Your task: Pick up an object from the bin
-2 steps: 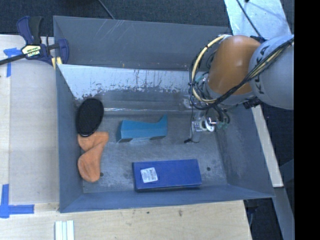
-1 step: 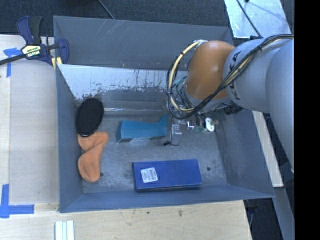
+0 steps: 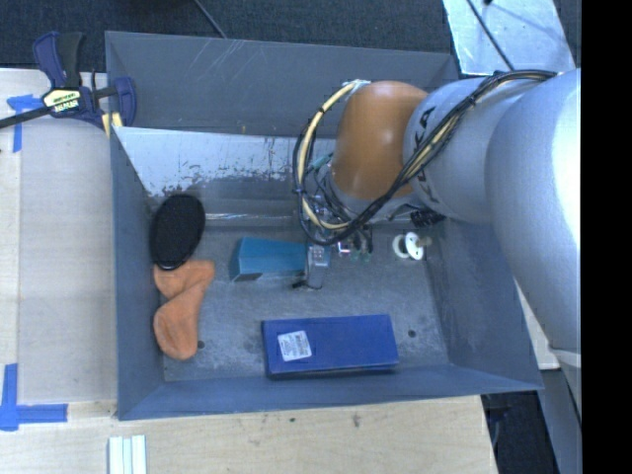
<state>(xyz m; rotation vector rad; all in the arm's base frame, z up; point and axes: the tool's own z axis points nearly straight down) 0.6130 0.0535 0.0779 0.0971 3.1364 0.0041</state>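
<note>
So the hand (image 3: 316,265) is down low in the middle of the bin (image 3: 286,82), right at the right-hand end of a small teal block (image 3: 264,258). That block lies on the bin floor just left of the hand, with its long side running left to right. Honestly can't tell if the hand is open or closed from this angle, the wrist and cables cover too much, and I can't tell if it's touching the block or just beside it.

My guess on handling: the teal block looks like a stiff little box or foam brick, probably light, with flat sides, so it shouldn't be fragile or slippery. I'd take it across the short width, near the end closest to the hand.

Other stuff for context: a flat dark blue box (image 3: 331,344) with a white label sits near the front wall, well apart from the hand. Over on the left there's a black oval thing (image 3: 177,230) and a floppy orange cloth thing (image 3: 181,309) touching it. A small white bit (image 3: 410,248) lies off to the right
</note>
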